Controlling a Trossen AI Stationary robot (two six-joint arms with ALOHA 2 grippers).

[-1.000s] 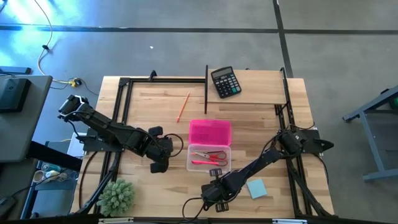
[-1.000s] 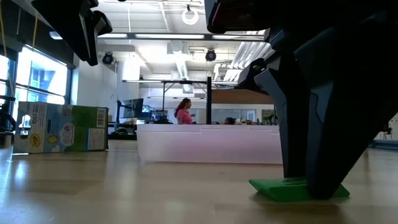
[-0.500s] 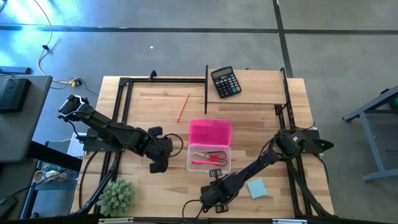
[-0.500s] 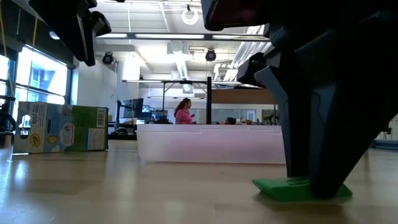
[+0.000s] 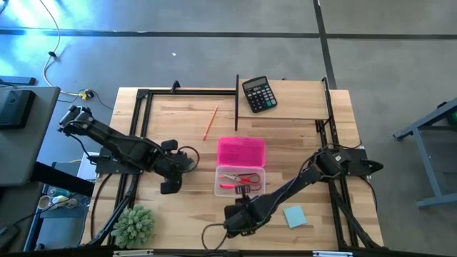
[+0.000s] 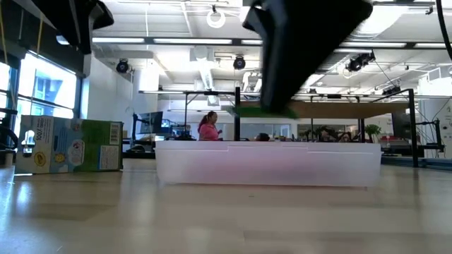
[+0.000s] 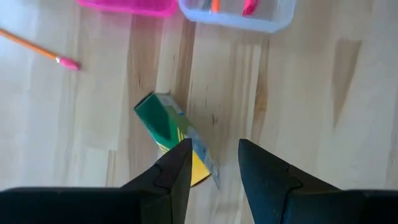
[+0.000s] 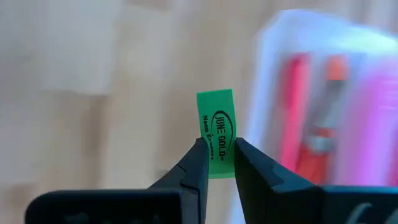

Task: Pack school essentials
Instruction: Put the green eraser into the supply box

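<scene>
My right gripper (image 8: pixel 217 144) is shut on the tiny green piece (image 8: pixel 216 118), near the table's near edge and just near-left of the clear box (image 5: pixel 240 180). The low view shows the green piece (image 6: pixel 265 111) raised above the table. The box holds the red-handled scissors (image 5: pixel 243 177) and the pink-red marker (image 5: pixel 234 186); its pink lid (image 5: pixel 240 151) lies open on the far side. My left gripper (image 7: pixel 211 162) is open above the yellow-green crayon box (image 7: pixel 171 134), which lies flat on the wood. An orange pencil (image 5: pixel 210 123) lies far-left of the box, and the light-blue notepad (image 5: pixel 294 215) to its near right. My right gripper pinches the green piece between its two fingertips (image 8: pixel 200 155) at one end (image 8: pixel 215 163); the printed rest sticks out past them. In the low view the fingers come down from above, and the piece is lifted clear of the table, roughly level.
A black calculator (image 5: pixel 258 93) lies at the far edge and a spiky green plant ball (image 5: pixel 133 225) at the near-left corner. Black frame rails (image 5: pixel 141 121) run along the left and right sides. Bare wood lies between the box and the plant ball.
My right gripper has risen with the green piece, lifting it off the table, and shifted slightly left. My left arm has drawn back toward the table's left edge.
</scene>
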